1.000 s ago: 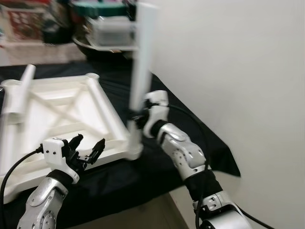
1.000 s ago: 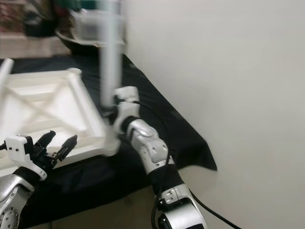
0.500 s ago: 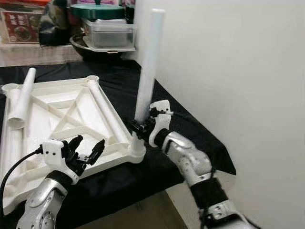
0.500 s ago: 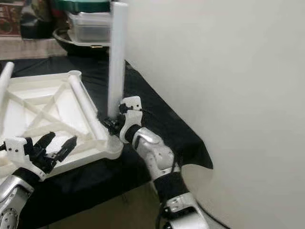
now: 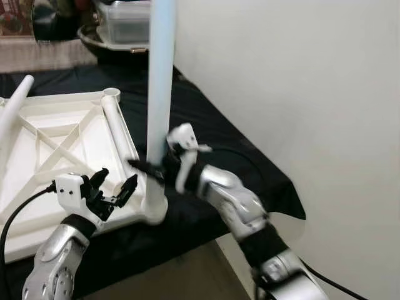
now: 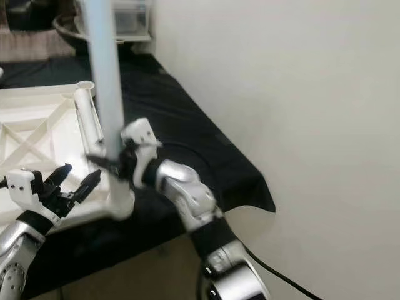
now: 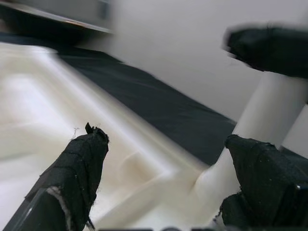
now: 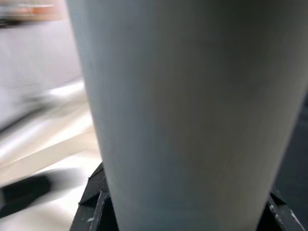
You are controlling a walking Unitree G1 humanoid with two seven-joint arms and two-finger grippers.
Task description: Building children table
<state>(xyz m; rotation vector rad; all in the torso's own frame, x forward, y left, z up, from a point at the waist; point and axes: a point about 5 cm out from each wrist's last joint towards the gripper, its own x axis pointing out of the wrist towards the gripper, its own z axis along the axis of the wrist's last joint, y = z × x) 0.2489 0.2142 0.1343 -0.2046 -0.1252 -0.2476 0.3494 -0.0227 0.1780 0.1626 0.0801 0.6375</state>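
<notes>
White plastic, the table leg (image 5: 160,81) stands upright in the corner socket (image 5: 154,209) at the near right corner of the upturned tabletop (image 5: 50,144), which lies flat on the black cloth (image 5: 212,144). From my head view the leg's foot sits at about 7 o'clock of centre. I have the right gripper (image 5: 164,164) pinching the leg low on its shaft, just above the socket; in the right wrist view the tube sits between the black fingers (image 8: 94,197). My left gripper (image 5: 112,187) hovers at 9 o'clock of the socket, just over the tabletop's near rim, with its fingers (image 7: 72,168) spread apart and touching nothing. A second loose leg (image 5: 14,106) lies tilted across the tabletop's far left. Off at 12 o'clock, clear storage tubs (image 5: 125,22) sit beside the plain wall (image 5: 281,81).
</notes>
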